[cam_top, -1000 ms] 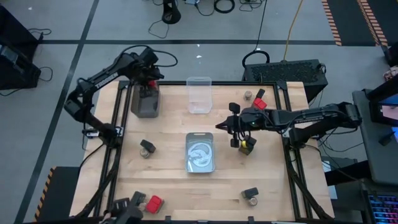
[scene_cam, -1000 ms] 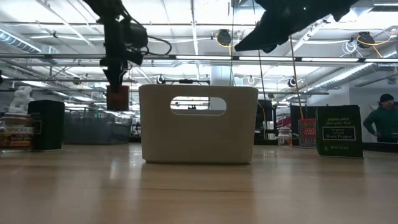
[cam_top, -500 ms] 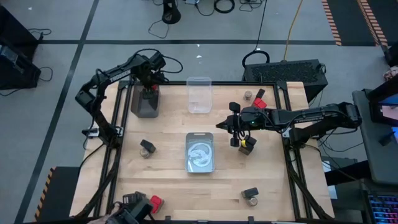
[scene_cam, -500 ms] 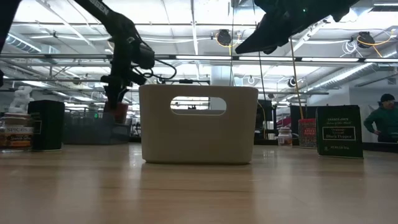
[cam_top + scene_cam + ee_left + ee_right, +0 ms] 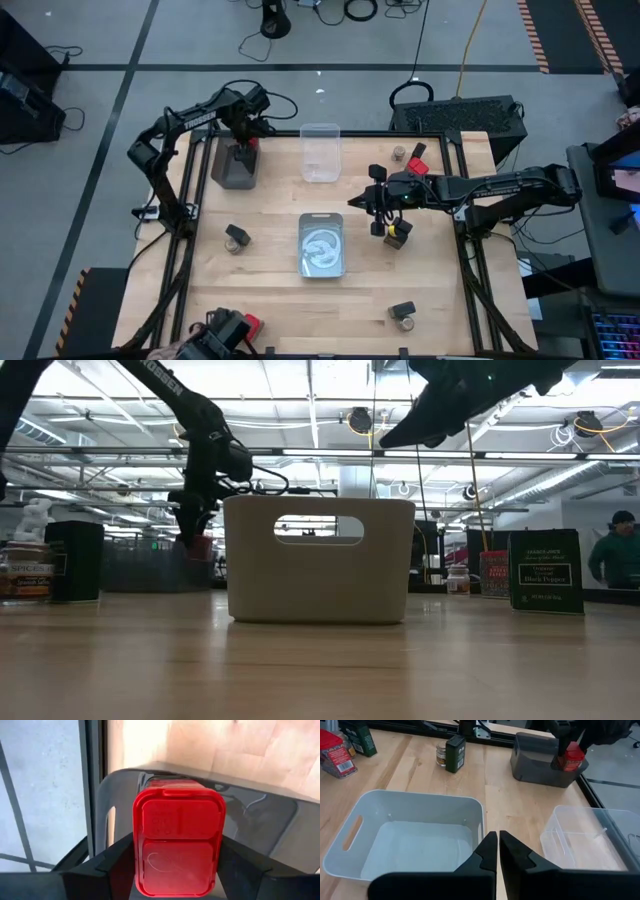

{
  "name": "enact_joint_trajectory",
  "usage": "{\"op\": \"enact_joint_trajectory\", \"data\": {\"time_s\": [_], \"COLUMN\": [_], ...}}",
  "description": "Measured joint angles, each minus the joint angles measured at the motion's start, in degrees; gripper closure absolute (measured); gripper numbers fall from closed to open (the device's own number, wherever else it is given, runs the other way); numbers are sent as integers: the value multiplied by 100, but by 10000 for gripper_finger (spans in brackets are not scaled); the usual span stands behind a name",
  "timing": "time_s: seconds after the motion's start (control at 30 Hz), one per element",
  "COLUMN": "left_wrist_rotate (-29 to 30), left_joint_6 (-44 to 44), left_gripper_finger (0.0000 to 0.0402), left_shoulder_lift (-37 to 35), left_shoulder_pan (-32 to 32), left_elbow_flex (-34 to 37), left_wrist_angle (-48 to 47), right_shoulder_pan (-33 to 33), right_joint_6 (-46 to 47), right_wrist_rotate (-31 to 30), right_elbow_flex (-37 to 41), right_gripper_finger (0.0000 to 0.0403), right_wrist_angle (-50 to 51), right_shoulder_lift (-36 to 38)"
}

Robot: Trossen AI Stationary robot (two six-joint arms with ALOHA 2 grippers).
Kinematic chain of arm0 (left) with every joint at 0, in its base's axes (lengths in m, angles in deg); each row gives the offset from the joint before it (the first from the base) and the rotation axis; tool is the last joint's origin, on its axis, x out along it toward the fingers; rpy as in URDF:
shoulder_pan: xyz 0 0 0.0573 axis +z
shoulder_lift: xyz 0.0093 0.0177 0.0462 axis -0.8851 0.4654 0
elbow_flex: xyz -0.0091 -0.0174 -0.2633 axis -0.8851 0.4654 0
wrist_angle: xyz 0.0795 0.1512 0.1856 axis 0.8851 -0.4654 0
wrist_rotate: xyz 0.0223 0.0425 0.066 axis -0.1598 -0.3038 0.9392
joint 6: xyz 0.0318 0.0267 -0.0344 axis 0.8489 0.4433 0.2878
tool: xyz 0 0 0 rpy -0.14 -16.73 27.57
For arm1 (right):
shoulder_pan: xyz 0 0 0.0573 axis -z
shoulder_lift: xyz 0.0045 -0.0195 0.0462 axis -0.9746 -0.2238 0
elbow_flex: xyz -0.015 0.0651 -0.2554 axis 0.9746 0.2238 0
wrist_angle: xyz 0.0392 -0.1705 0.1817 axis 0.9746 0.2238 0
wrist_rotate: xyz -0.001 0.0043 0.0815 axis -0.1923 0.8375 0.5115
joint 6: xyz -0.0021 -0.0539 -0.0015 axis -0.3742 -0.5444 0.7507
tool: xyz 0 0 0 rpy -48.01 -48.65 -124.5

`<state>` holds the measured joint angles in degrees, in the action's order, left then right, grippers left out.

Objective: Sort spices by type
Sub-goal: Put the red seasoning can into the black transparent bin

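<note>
The red spice box (image 5: 178, 842) pinched between the left jaws has a shiny, smooth plastic lid. Under those jaws sits a dark grey bin (image 5: 280, 827) of glossy plastic. The table (image 5: 515, 795) is pale, smooth wood. Below the right jaws, the white bin (image 5: 415, 802) looks matt plastic, and beside them the clear bin (image 5: 592, 837) is see-through plastic.

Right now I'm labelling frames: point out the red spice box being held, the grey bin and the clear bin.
red spice box (image 5: 179, 842), left wrist view, lid.
grey bin (image 5: 233, 170), high view, inside.
clear bin (image 5: 320, 153), high view, floor.

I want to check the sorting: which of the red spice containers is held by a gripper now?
The red container in the left gripper, over the dark grey bin; the other red ones stand on the table.
</note>
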<state>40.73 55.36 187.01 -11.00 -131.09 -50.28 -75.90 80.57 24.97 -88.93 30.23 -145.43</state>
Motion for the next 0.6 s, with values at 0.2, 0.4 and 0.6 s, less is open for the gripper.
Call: {"op": "enact_joint_trajectory", "data": {"time_s": [0.2,0.4,0.6], "left_wrist_rotate": [2,354,442], "left_joint_6": [-3,1,-6], "left_gripper_finger": [166,164,135], "left_shoulder_lift": [2,-1,-1], "left_shoulder_pan": [1,4,4], "left_elbow_flex": [0,0,0], "left_wrist_angle": [0,58,30], "right_shoulder_pan": [0,0,0], "right_joint_6": [0,-2,-1], "right_wrist_rotate": [-1,-2,-2], "right_elbow_flex": [0,0,0], "right_gripper_finger": [403,403,403], "right_wrist_angle": [1,14,26], "right_shoulder_lift": [0,0,0]}}
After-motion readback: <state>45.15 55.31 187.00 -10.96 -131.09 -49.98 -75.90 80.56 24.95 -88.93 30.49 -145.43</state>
